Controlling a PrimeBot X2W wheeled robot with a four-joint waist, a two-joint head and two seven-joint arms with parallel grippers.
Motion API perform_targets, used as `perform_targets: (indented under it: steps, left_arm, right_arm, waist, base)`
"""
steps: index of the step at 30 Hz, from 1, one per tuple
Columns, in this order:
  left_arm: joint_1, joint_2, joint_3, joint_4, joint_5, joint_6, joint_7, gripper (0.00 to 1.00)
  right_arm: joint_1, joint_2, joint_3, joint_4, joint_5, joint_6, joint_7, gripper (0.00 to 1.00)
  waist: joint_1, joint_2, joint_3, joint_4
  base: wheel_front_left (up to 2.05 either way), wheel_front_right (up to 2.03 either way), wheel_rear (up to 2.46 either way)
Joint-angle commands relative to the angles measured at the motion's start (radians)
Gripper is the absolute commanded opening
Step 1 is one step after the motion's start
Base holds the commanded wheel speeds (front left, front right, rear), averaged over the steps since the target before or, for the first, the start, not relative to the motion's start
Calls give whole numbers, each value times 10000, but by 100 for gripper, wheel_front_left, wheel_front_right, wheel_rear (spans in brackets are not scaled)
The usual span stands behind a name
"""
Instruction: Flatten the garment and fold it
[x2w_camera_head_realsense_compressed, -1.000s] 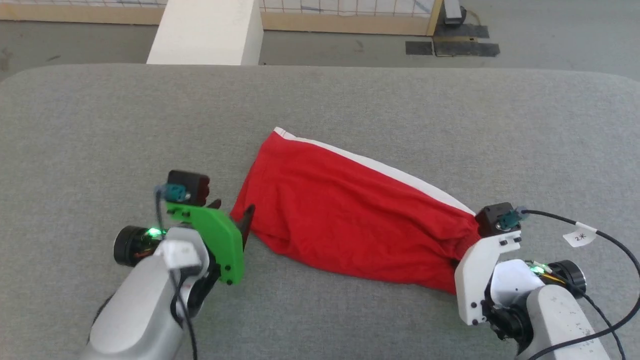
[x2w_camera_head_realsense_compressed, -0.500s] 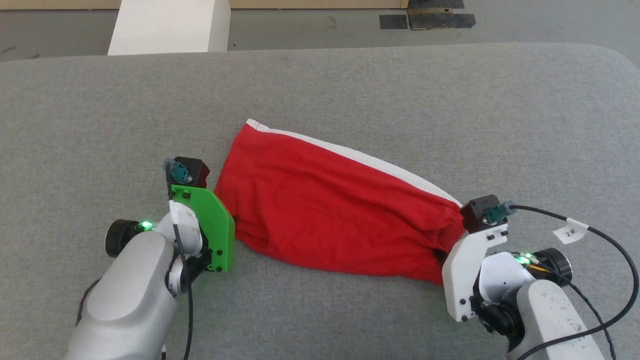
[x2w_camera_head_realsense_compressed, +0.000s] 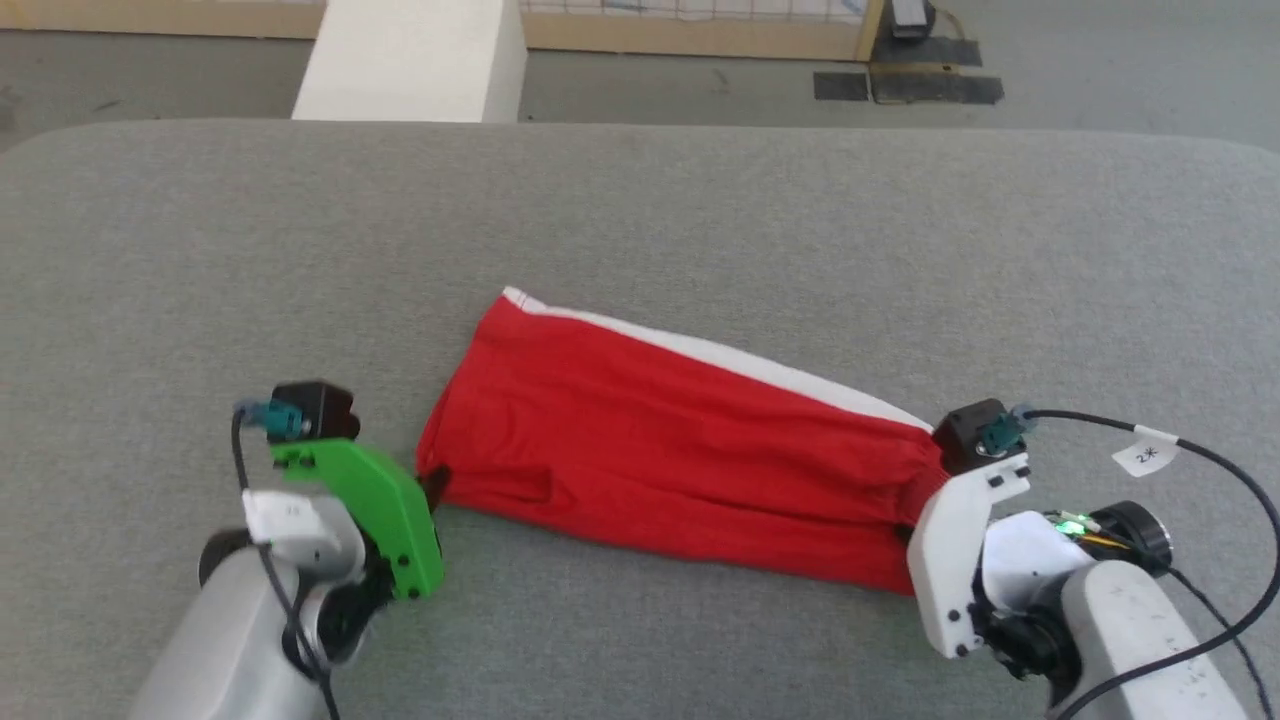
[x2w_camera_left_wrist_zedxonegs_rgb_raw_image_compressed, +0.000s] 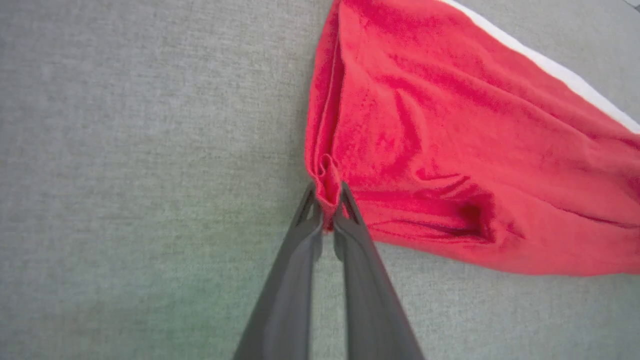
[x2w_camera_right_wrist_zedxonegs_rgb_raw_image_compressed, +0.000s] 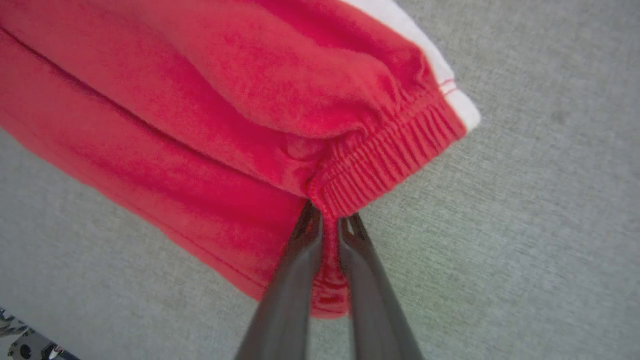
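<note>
The garment (x2w_camera_head_realsense_compressed: 660, 455), bright red shorts with a white side stripe, lies stretched across the grey table (x2w_camera_head_realsense_compressed: 640, 220), doubled lengthwise. My left gripper (x2w_camera_head_realsense_compressed: 435, 482) is shut on the garment's left hem edge; in the left wrist view its dark fingertips (x2w_camera_left_wrist_zedxonegs_rgb_raw_image_compressed: 327, 210) pinch a fold of red cloth (x2w_camera_left_wrist_zedxonegs_rgb_raw_image_compressed: 450, 150). At the other end, my right gripper (x2w_camera_head_realsense_compressed: 912, 520) is shut on the ribbed elastic waistband (x2w_camera_right_wrist_zedxonegs_rgb_raw_image_compressed: 380, 165), with the fingers (x2w_camera_right_wrist_zedxonegs_rgb_raw_image_compressed: 327, 225) clamped on a bunched piece of it. The white stripe (x2w_camera_right_wrist_zedxonegs_rgb_raw_image_compressed: 425, 50) runs along the far edge.
A white block (x2w_camera_head_realsense_compressed: 410, 60) stands on the floor beyond the table's far edge, next to a wooden-framed mesh barrier (x2w_camera_head_realsense_compressed: 700, 30). Black cables with a paper tag (x2w_camera_head_realsense_compressed: 1145, 452) trail from my right arm.
My left gripper moved in from beside the hem and shut on the garment's left edge, then drew it leftward, pulling the cloth longer and flatter. The head view shifted between frames. The right grip is unchanged.
</note>
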Motion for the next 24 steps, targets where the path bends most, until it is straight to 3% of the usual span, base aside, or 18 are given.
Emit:
perform_targets:
  steps: [1,8,14,15,16,17,24]
  left_arm:
    - [489,58,113,-353,-236,101,-117,0]
    - [2819,-137,233,-2354,-724,756,-243,0]
    - [3756,-252,13,-2941,-852,1053,-58,0]
    - [3791,-262,10,-2959,-849,1074,-76,25]
    - [3817,-301,18,-2987,-880,1092,-95,93]
    - [3831,-323,25,-3012,-893,1110,-112,100]
    - [3654,-119,260,-3434,-707,1136,-453,100]
  right_arm:
    - [155,-351,119,-112,215,-13,223,0]
    - [506,-1775,325,-976,1121,-13,1201,0]
    - [824,-2271,517,-1341,1457,-13,1530,0]
    - [868,-2254,522,-1366,1512,-13,1500,14]
    - [916,-2213,512,-1377,1582,-13,1463,53]
    - [970,-2174,497,-1370,1629,-13,1452,100]
    - [1386,-1689,-130,-1529,1833,-13,827,100]
  waist:
    - [0,85,-233,273]
    - [0,85,-476,682]
    - [0,85,-545,862]
    - [0,85,-560,869]
    - [0,85,-585,872]
    - [0,85,-614,869]
    - [0,85,-919,705]
  base:
    - [0,0,0]
    - [0,0,0]
    - [0,0,0]
    - [0,0,0]
    - [0,0,0]
    - [0,0,0]
    - [0,0,0]
